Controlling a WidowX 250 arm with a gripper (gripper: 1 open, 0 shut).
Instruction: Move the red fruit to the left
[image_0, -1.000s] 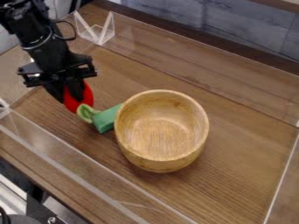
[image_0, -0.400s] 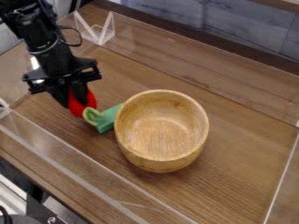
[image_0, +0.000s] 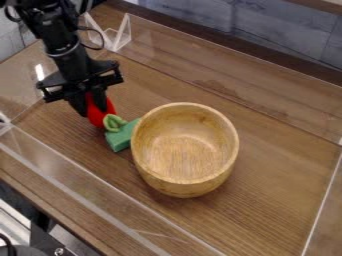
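The red fruit (image_0: 98, 109) is a small red toy whose light green leafy cap (image_0: 116, 123) sticks out at its lower right. It sits low over the wooden table, left of the wooden bowl (image_0: 186, 148). My black gripper (image_0: 91, 104) points straight down, and its two fingers are closed on the red body from either side. The fingers hide much of the fruit. I cannot tell whether the fruit touches the table.
A flat green block (image_0: 124, 139) lies just under the fruit's cap, against the bowl's left side. Clear acrylic walls (image_0: 80, 185) fence the table at the front and left. A clear bracket (image_0: 118, 35) stands at the back left.
The gripper, with the red fruit still in it, has shifted a little toward the back and right and has rolled slightly. The bowl and green block stayed put.
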